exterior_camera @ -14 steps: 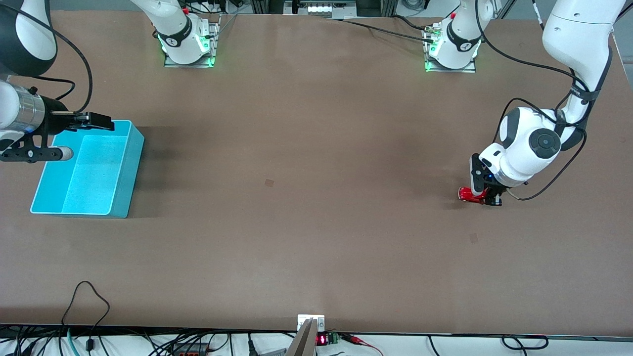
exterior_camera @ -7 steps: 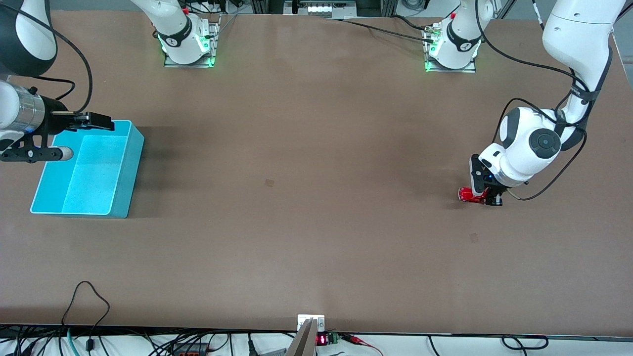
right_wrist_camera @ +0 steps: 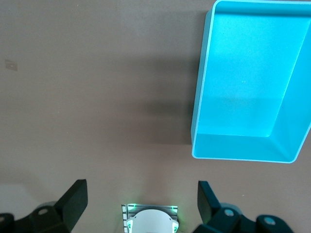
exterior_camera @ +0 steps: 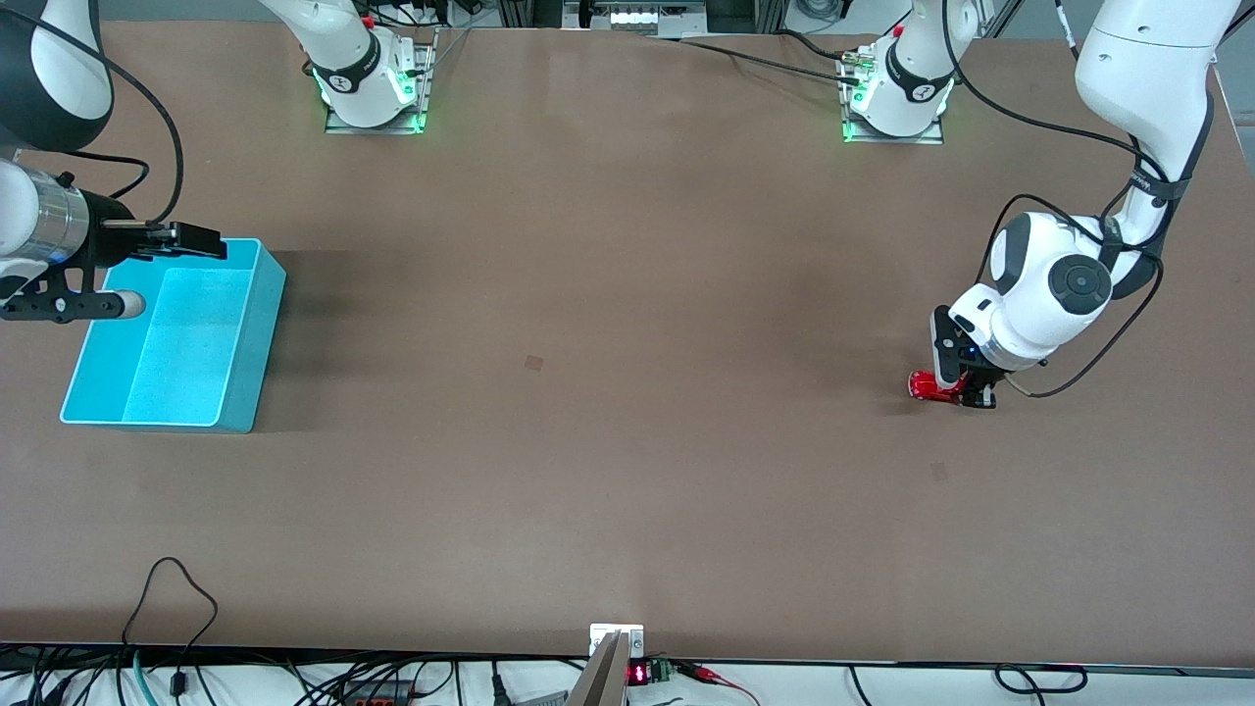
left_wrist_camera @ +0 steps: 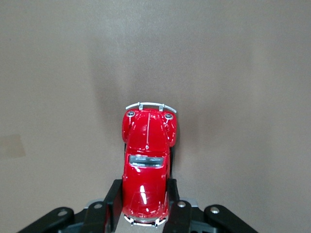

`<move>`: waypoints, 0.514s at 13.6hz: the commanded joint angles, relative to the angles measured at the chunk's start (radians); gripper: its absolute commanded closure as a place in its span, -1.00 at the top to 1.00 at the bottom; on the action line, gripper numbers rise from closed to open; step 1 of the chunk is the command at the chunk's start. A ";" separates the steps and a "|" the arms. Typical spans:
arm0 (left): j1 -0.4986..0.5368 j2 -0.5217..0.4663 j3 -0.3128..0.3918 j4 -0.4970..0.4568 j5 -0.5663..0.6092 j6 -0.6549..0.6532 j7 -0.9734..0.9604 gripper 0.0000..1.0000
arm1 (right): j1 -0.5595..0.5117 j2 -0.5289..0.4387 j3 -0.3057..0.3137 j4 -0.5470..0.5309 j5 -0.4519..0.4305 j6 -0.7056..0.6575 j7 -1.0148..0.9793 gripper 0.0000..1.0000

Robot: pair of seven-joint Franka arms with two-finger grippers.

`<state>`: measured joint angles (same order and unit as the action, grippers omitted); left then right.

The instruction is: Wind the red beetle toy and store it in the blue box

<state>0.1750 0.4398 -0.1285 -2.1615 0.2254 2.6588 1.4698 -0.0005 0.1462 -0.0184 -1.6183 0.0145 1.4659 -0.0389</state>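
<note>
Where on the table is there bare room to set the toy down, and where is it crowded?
Bare table runs between the blue box and the red beetle toy, and nearer the front camera than both. It is crowded only at the toy, where the left hand is shut on it, and at the box, with the right hand, open, over it.

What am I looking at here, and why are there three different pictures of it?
Two robot arms work at a brown table. One picture looks down from a high camera facing them; the other two come from cameras on each arm's wrist. The left gripper is down at the table, near the left arm's end, shut on a small red toy car. The right gripper waits open, up beside a blue box that has nothing inside, at the right arm's end.
</note>
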 commanded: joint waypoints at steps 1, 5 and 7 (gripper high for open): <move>0.053 0.037 -0.007 -0.009 0.035 -0.019 0.030 -0.33 | -0.003 0.007 -0.002 0.021 0.004 -0.021 -0.015 1.00; 0.112 0.042 -0.007 -0.006 0.037 -0.059 0.035 -0.35 | -0.004 0.007 -0.002 0.021 0.004 -0.021 -0.015 1.00; 0.144 0.043 -0.007 -0.004 0.044 -0.077 0.047 -0.35 | -0.004 0.007 -0.002 0.021 0.004 -0.021 -0.015 1.00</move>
<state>0.2715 0.4418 -0.1288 -2.1543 0.2301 2.6409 1.4964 -0.0008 0.1463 -0.0187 -1.6183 0.0145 1.4658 -0.0392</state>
